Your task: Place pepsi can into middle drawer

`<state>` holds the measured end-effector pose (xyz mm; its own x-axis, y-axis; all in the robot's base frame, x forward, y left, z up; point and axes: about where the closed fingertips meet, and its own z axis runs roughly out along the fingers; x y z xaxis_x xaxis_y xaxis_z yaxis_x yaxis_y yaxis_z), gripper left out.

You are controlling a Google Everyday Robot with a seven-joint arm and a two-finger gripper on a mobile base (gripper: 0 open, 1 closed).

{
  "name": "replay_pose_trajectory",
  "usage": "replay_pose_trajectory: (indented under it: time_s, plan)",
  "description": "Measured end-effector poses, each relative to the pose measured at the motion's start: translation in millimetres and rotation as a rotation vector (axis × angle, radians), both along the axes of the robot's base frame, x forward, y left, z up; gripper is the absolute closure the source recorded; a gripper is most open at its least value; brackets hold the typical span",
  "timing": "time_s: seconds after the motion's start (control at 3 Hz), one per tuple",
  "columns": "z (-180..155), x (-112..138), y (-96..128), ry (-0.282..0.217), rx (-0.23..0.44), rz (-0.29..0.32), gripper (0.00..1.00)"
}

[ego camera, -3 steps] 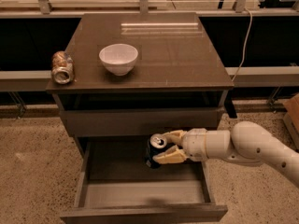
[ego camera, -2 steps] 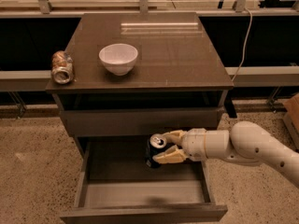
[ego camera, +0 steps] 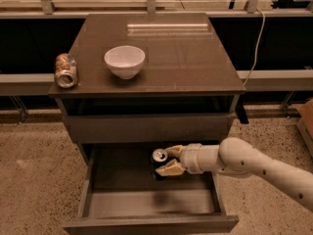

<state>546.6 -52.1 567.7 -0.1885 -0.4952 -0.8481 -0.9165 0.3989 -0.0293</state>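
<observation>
The pepsi can (ego camera: 158,161), dark blue with a silver top, stands upright inside the open middle drawer (ego camera: 146,204), near the back at its middle. My gripper (ego camera: 171,159) reaches in from the right on a white arm, and its tan fingers (ego camera: 169,169) sit on either side of the can, closed around it. The drawer is pulled out below the cabinet's shut upper drawer front (ego camera: 146,127). The can's lower part is in shadow.
A white bowl (ego camera: 124,61) and a tan-and-orange can (ego camera: 65,70) lying on its side rest on the cabinet top (ego camera: 195,58). A cable (ego camera: 258,38) hangs at the back right. A speckled floor (ego camera: 29,180) surrounds the cabinet.
</observation>
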Motion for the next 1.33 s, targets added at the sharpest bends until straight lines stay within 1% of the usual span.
replay_pose_trajectory:
  time_s: [0.33,0.67,1.0,1.33]
  plan:
    - [-53,11,0,-0.082,-0.012,0.007,1.0]
    - [-89,14,-2,-0.167,-0.003,0.059,1.0]
    - [-112,14,1,-0.178,0.018,0.127,0.82]
    - [-128,13,3,-0.147,0.046,0.171,0.59]
